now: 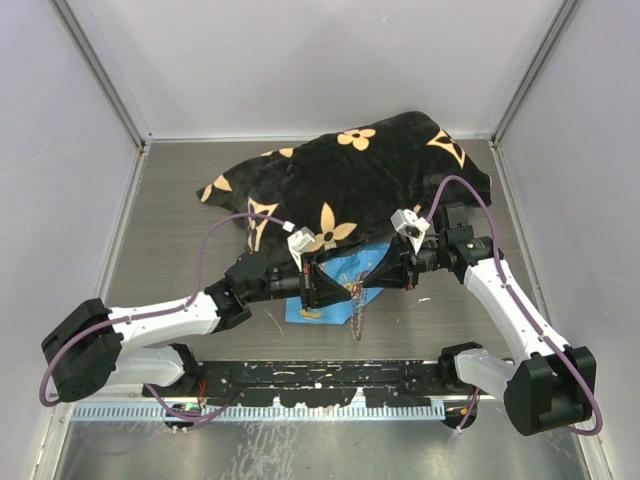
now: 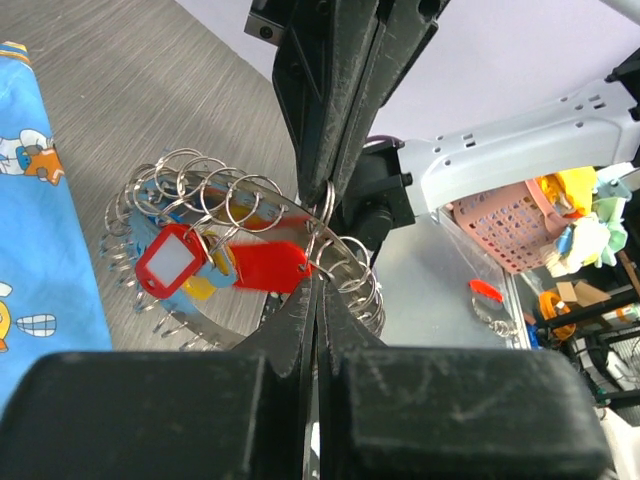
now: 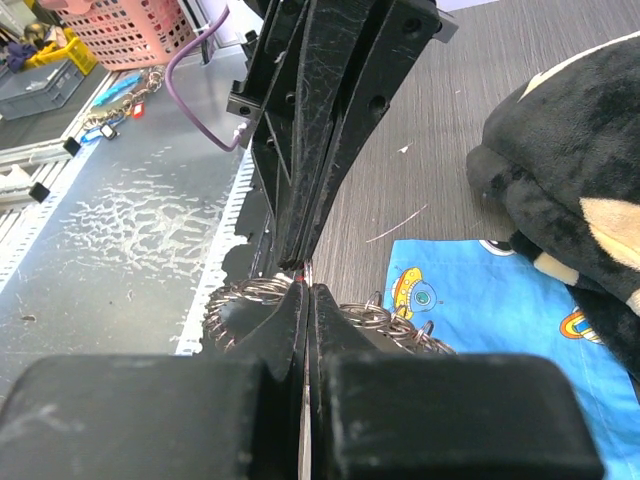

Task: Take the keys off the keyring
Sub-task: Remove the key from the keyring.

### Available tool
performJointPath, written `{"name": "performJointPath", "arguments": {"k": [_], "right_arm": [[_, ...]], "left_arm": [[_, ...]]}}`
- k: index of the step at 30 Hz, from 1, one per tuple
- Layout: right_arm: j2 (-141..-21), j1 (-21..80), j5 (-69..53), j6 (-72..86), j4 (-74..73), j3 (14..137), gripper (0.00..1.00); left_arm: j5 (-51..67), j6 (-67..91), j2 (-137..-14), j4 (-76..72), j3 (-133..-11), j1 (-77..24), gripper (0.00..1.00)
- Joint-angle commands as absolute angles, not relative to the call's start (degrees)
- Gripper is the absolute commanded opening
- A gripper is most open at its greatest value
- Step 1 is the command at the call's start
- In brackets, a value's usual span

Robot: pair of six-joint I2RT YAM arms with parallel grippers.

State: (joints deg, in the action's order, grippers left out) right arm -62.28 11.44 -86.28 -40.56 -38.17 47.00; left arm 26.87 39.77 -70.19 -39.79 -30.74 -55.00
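Note:
The keyring [image 2: 225,195] is a loop of many small silver split rings, held up above the table between both grippers. Keys hang from it by coloured heads: a red one with a white window [image 2: 168,262], a plain red one [image 2: 268,268], and blue and yellow ones [image 2: 205,285] behind. My left gripper [image 2: 318,285] is shut on a small ring of the loop, next to the plain red head. My right gripper [image 2: 330,195] meets it tip to tip, shut on the adjoining ring. In the right wrist view the right gripper [image 3: 308,290] has ring coils [image 3: 390,320] on both sides. From above, part of the keyring [image 1: 358,320] dangles below the grippers.
A blue cartoon-print cloth [image 1: 322,302] lies under the grippers. A big black cushion with tan flowers [image 1: 370,175] fills the back of the table. Off the table stand a pink basket [image 2: 505,225] and a loose red tag on rings [image 2: 485,292].

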Motion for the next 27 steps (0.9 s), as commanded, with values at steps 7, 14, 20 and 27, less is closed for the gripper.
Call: {"name": "performJointPath", "arguments": {"k": [7, 14, 20, 27], "right_arm": [[-61.32, 11.4, -89.65, -40.16, -36.36, 47.45, 0.01], [-61.22, 11.35, -89.72, -40.13, -36.3, 47.31, 0.01], [-61.24, 11.38, -89.95, -40.09, -36.25, 47.37, 0.01], [-61.21, 11.39, -90.18, -40.0, -36.3, 47.31, 0.01]], "left_arm": [[27.11, 34.89, -68.72, -33.98, -34.72, -56.25, 0.0], [23.52, 32.53, -64.41, -35.39, -32.2, -56.29, 0.18], [20.64, 28.55, -60.36, -39.94, -29.63, -56.26, 0.38], [20.88, 25.58, -63.62, -46.66, -30.9, -56.28, 0.41]]}}
